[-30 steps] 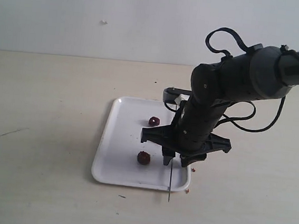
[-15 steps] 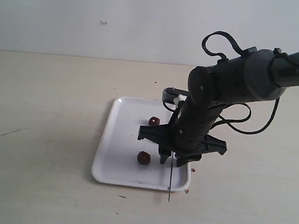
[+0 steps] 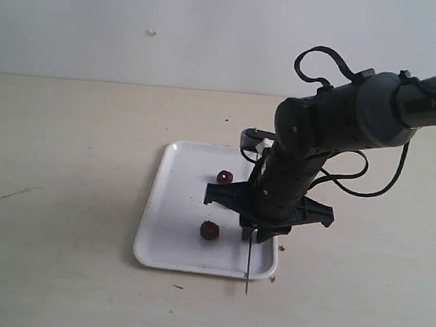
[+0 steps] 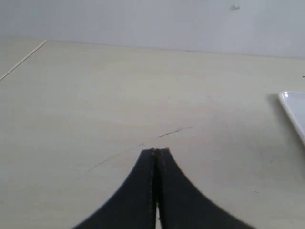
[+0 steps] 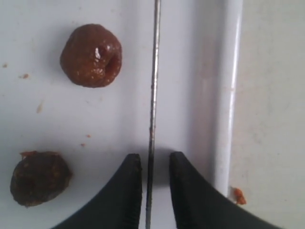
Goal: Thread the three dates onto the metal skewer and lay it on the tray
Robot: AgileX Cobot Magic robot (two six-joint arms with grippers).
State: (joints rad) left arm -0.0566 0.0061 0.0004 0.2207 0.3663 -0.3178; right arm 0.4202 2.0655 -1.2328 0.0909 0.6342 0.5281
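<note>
The white tray lies on the table with two dark red-brown dates on it, one at the back and one near the front. A third date is hidden. The thin metal skewer lies along the tray's right side, its tip past the front rim. My right gripper is down over it. In the right wrist view the gripper straddles the skewer, still slightly open, with a small gap at one finger. Two dates lie beside it. My left gripper is shut and empty over bare table.
The tray rim runs close beside the skewer. Small reddish crumbs lie on the table just outside it and by the front corner. A tray corner shows at the edge of the left wrist view.
The right gripper's fingers have narrowed around the skewer and the arm has shifted slightly left. The skewer and dates have stayed in place.
</note>
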